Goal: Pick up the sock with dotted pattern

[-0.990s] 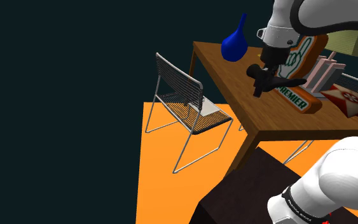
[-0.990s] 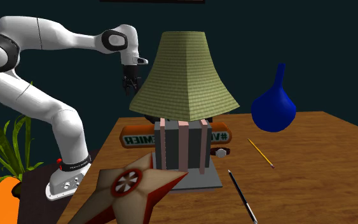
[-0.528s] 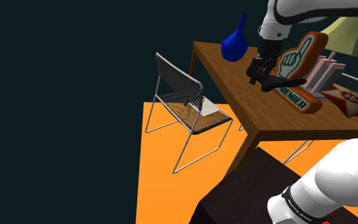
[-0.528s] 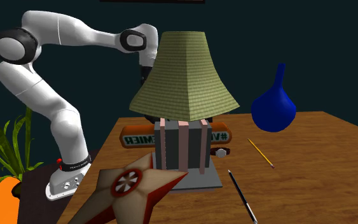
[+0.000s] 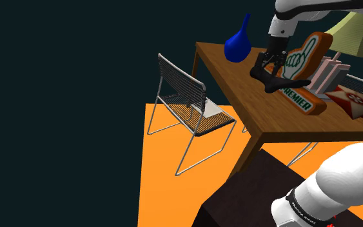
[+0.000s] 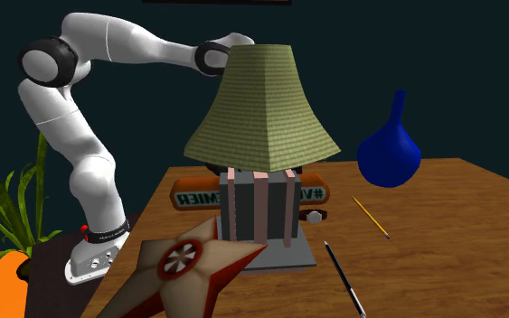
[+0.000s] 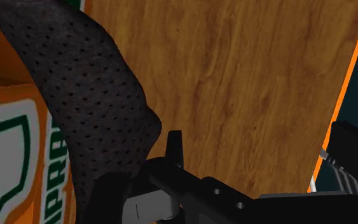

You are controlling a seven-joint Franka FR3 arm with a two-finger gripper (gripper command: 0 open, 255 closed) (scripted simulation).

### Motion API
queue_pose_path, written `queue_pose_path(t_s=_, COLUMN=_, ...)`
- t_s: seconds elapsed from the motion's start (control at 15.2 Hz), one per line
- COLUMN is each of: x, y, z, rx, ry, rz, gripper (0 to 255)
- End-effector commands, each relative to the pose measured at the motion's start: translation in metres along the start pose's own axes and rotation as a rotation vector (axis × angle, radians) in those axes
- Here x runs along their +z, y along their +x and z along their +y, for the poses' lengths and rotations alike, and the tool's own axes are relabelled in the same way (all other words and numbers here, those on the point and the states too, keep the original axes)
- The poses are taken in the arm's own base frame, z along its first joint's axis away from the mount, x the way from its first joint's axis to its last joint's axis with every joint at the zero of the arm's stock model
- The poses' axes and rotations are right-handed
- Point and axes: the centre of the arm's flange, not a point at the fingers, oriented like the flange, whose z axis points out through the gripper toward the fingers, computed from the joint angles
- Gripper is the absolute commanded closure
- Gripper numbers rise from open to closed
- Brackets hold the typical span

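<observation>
Bare wood of the surface (image 5: 254, 104) lies open on the side facing the wire chair (image 5: 202, 117), leaving a free way in from that edge. The orange foam finger (image 5: 305, 61) stands tight against the dotted dark sock (image 7: 88, 95) and blocks that flank. Behind it, the lamp (image 6: 261, 104) and star ornament (image 5: 353, 102) crowd together. The blue vase (image 5: 236, 45) stands apart near the far corner.
</observation>
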Motion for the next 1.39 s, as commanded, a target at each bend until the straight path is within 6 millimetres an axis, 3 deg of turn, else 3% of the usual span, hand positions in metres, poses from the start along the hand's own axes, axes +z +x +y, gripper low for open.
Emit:
queue_pose_path(t_s=0.0, x=0.002, y=0.014, z=0.028, rx=0.062, ry=0.017, rz=-0.009, gripper=0)
queue_pose_path(t_s=0.46, x=0.010, y=0.047, z=0.125, rx=0.269, ry=0.079, rz=-0.040, gripper=0)
queue_pose_path(t_s=0.92, x=0.046, y=0.052, z=0.124, rx=0.269, ry=0.079, rz=-0.040, gripper=0)
queue_pose_path(t_s=1.12, x=0.049, y=0.053, z=0.124, rx=0.269, ry=0.079, rz=-0.040, gripper=0)
queue_pose_path(t_s=1.19, x=0.050, y=0.054, z=0.124, rx=0.270, ry=0.079, rz=-0.040, gripper=255)
queue_pose_path(t_s=1.32, x=0.049, y=0.053, z=0.124, rx=0.270, ry=0.079, rz=-0.040, gripper=255)
